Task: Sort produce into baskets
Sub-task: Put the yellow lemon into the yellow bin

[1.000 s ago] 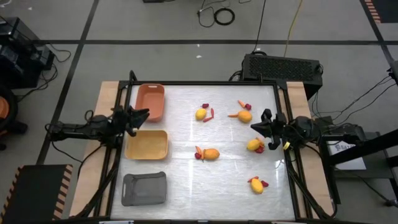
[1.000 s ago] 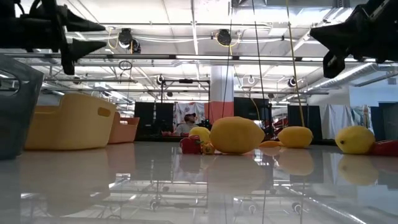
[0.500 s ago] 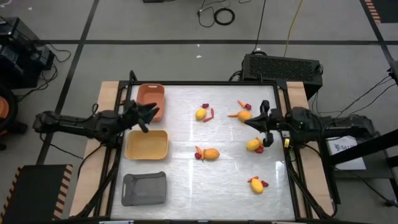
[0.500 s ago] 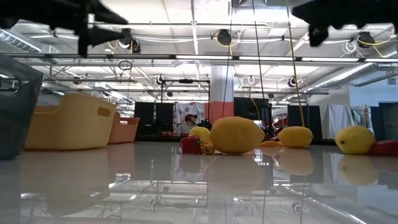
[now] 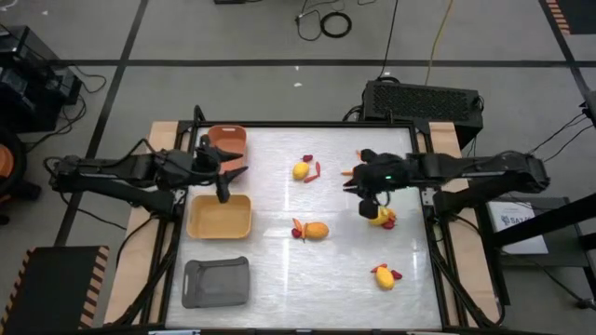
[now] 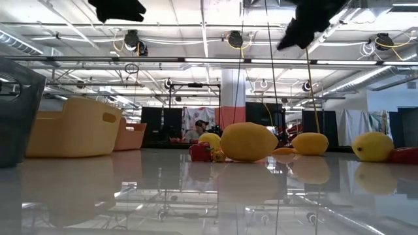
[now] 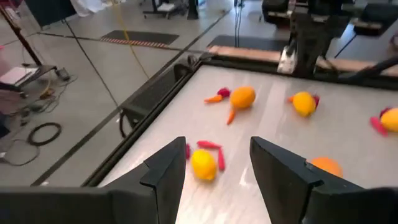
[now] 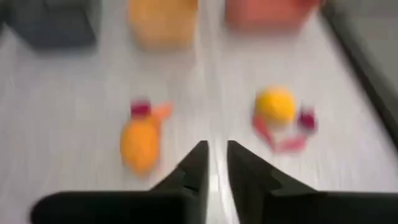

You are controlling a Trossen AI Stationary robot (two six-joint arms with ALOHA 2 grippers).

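My left gripper (image 5: 233,175) is open and empty, in the air by the salmon-orange basket (image 5: 226,149) and above the yellow basket's (image 5: 220,216) far edge. My right gripper (image 5: 358,191) hangs over the table's right half, its fingers nearly together and empty. It partly covers an orange fruit (image 5: 370,173) with a carrot stick (image 5: 348,171). A yellow fruit (image 5: 300,170) with a red stick (image 5: 317,171) lies at the far middle. An orange fruit (image 5: 317,230) lies at the centre, and two more fruits (image 5: 380,217) (image 5: 383,276) lie on the right. The grey basket (image 5: 216,281) stands at the near left.
The three baskets stand in a row along the table's left side. Small red berry pieces lie beside the fruits (image 5: 298,231) (image 5: 396,274). A black box (image 5: 424,100) stands behind the table's far right corner. The low view shows the fruits (image 6: 248,141) resting on the glossy tabletop.
My left gripper has gone from the left edge toward the table's right, still by the salmon-orange basket. My right gripper has gone toward the table's left, away from the right edge, over the far-right fruit. In the low view only the left one has risen. The produce has not moved.
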